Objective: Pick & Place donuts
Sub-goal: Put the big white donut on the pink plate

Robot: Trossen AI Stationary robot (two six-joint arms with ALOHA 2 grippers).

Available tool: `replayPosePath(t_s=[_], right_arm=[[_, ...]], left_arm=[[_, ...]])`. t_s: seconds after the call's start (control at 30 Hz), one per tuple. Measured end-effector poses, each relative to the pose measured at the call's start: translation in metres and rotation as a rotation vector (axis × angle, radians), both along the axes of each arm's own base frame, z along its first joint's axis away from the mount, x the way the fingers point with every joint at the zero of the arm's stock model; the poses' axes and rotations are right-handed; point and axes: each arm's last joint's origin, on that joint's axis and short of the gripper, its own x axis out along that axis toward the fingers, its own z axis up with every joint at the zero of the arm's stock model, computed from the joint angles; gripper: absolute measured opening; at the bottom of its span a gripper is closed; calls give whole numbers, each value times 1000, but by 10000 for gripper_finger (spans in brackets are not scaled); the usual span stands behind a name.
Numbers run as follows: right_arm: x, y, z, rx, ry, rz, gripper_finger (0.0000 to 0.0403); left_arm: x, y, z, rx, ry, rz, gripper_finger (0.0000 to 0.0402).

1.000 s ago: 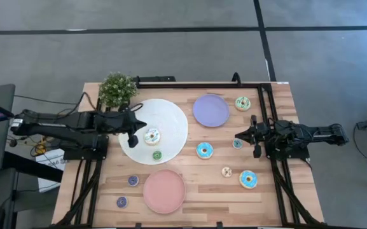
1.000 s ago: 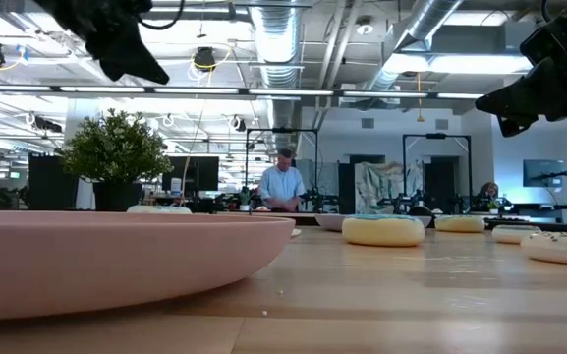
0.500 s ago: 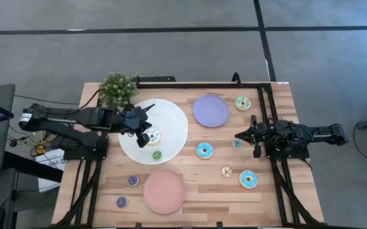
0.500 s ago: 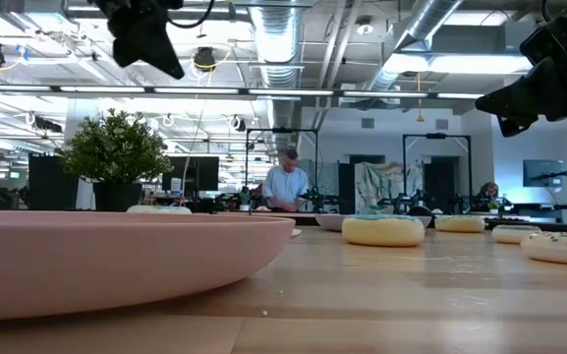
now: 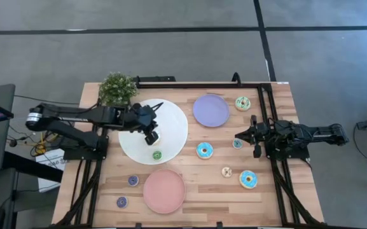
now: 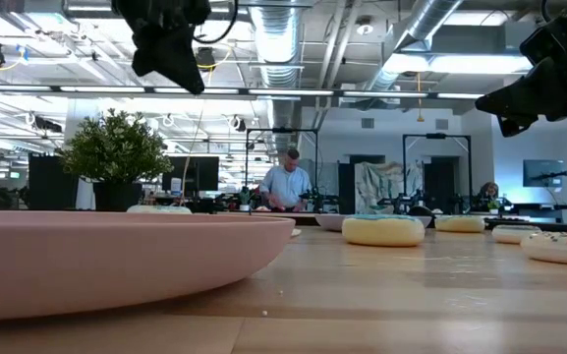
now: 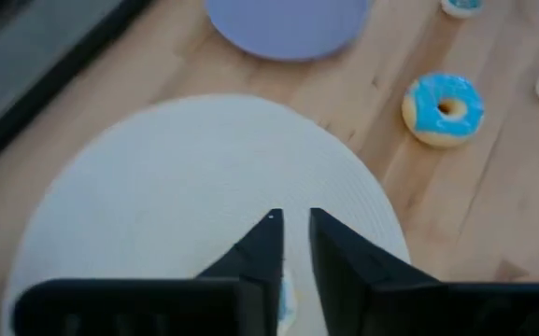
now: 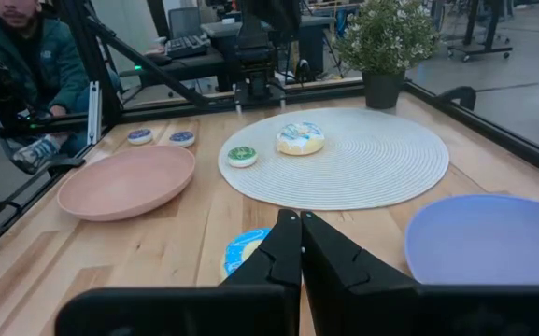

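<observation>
On the wooden table [image 5: 278, 184], the left gripper [image 5: 151, 135] hovers over the sprinkled donut [image 8: 300, 139] on the white plate [image 5: 170, 121], fingers slightly parted, empty; next, likely descent and grasp. Right gripper [image 5: 239, 135] waits closed.

Blue-iced donut [image 7: 443, 108], lilac plate [image 5: 210, 110], pink plate [image 5: 165, 191].
</observation>
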Motion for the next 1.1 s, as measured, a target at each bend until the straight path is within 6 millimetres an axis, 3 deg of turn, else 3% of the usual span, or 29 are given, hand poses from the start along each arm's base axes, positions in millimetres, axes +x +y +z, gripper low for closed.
replayPosePath(t_s=[0.37,0.53,0.67,1.1], right_arm=[[0,0,0,0,0,0,0],[0,0,0,0,0,0,0],[0,0,0,0,0,0,0],[0,0,0,0,0,0,0]], left_arm=[[15,22,-40,-82,257,-46,241],[20,30,-59,-59,401,-70,303],[18,36,-69,-68,485,-62,320],[31,55,-109,-88,669,-194,322]])
